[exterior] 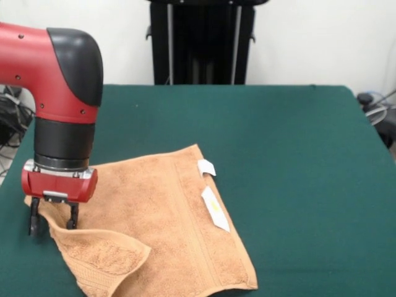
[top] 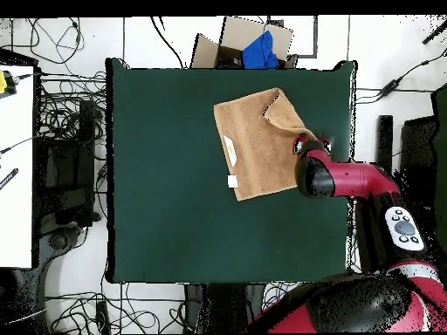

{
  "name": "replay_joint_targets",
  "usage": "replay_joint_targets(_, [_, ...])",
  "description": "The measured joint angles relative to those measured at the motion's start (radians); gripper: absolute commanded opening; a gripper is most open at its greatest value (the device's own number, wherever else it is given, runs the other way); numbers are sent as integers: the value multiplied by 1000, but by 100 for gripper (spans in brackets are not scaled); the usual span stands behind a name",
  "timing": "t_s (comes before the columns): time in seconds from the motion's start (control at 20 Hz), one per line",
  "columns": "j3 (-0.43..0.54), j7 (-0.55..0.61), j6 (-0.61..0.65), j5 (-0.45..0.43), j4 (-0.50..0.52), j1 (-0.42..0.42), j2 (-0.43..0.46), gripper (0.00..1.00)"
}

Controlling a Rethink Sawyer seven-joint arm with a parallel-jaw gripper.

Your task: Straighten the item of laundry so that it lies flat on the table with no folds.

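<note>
The orange-tan towel (exterior: 161, 229) is spread on the green table (exterior: 297, 154), near the front edge and toward the left in the front view, with one corner (exterior: 102, 257) folded over on top of it. Two small white tags (exterior: 210, 192) are seen at its right edge. The gripper (exterior: 52, 221) is lowered at the towel's left edge with its two black fingers (exterior: 72, 216) parted around the cloth, though a firm pinch cannot be made out for sure.
</note>
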Motion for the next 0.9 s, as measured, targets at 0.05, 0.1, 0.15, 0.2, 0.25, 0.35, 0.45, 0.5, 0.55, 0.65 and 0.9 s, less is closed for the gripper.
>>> replay_joint_targets(0.05, [-4, 0, -3, 0, -2, 3, 0, 100])
replay_joint_targets(0.1, [-7, 0, -7, 0, -4, 5, 1, 100])
replay_joint_targets(0.15, [-10, 0, -9, 0, -6, 6, 2, 100])
replay_joint_targets(0.2, [-10, 0, -10, 0, -7, 6, 3, 100])
replay_joint_targets(0.25, [-10, 0, -10, 0, -9, 6, 3, 100])
replay_joint_targets(0.35, [-10, 0, -10, 0, -9, 6, 3, 100])
replay_joint_targets(0.45, [-10, 0, -10, 1, -9, 6, 4, 100])
replay_joint_targets(0.5, [-10, 0, -10, 2, -9, 6, 4, 100])
replay_joint_targets(0.55, [-11, 0, -10, 4, -9, 6, 4, 100])
replay_joint_targets(0.65, [-11, 0, -10, 6, -9, 6, 4, 100])
replay_joint_targets(0.9, [-12, 0, -10, 13, -7, 6, 4, 100])
